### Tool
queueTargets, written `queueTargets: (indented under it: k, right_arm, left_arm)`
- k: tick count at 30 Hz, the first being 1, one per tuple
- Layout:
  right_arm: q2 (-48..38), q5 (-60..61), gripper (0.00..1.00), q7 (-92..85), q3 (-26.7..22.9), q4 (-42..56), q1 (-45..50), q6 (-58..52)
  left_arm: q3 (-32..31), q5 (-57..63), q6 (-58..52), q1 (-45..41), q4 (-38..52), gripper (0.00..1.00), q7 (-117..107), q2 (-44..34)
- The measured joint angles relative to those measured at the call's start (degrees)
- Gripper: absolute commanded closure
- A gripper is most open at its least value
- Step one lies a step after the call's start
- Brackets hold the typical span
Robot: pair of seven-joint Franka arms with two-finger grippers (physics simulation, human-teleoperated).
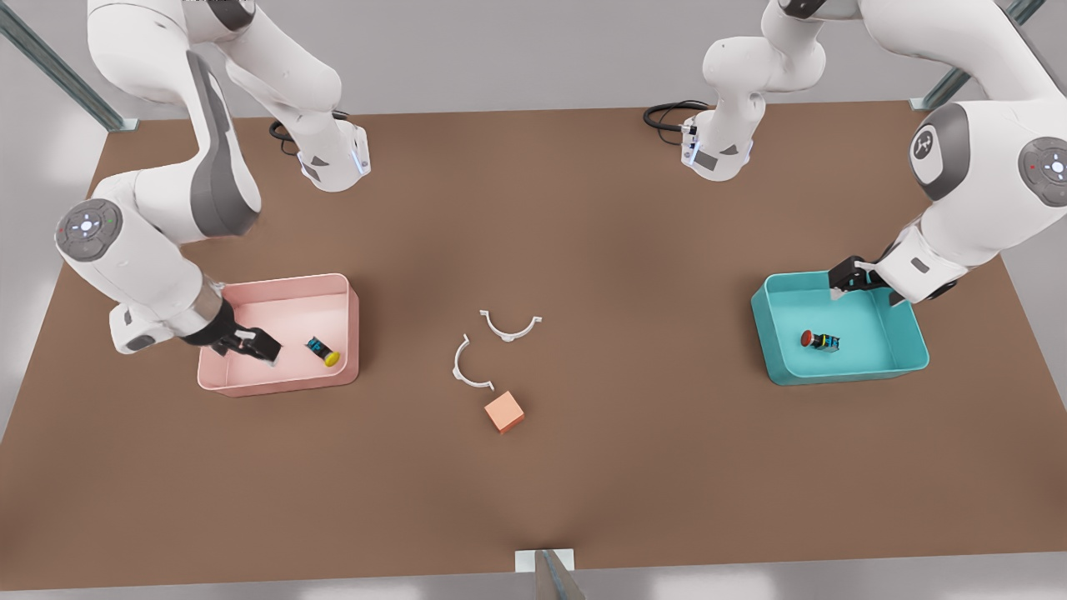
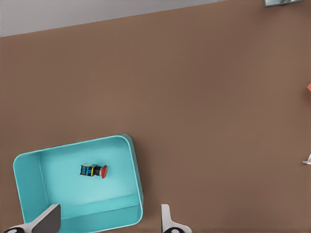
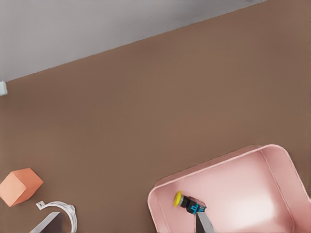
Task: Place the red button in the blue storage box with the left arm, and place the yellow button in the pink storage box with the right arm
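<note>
the red button (image 1: 819,340) lies on its side inside the blue storage box (image 1: 909,350); the yellow button (image 1: 323,351) lies likewise in the pink storage box (image 1: 350,312). left gripper (image 1: 849,279) and right gripper (image 1: 254,347) hover spread, empty. both buttons look light, rigid, prone to roll; grip across the dark body.

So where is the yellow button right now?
The yellow button lies on its side inside the pink box, at the front view's left, just beside the open right gripper.
</note>
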Motion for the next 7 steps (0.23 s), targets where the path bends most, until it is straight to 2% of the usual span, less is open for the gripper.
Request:
queueTargets:
  k: [1, 3, 5, 7]
  right_arm:
    - [-0.7, 0.1, 0.00, -1.1, -7.6, 3.7, 8.0, -2.1]
    - [-4.9, 0.1, 0.00, -3.0, -15.6, 6.3, 17.3, -6.9]
    - [-6.3, 0.1, 0.00, -4.3, -18.9, 6.1, 21.8, -11.8]
    - [-6.5, 1.2, 0.00, -5.5, -19.7, 5.9, 22.6, -16.0]
  left_arm:
    - [0.0, 0.0, 0.0, 0.0, 0.0, 0.00, 0.0, 0.0]
    - [0.0, 0.0, 0.0, 0.0, 0.0, 0.00, -0.1, 0.0]
    - [0.0, 0.0, 0.0, 0.0, 0.0, 0.00, -0.1, 0.0]
    - [0.0, 0.1, 0.0, -0.1, 0.0, 0.00, -0.1, 0.0]
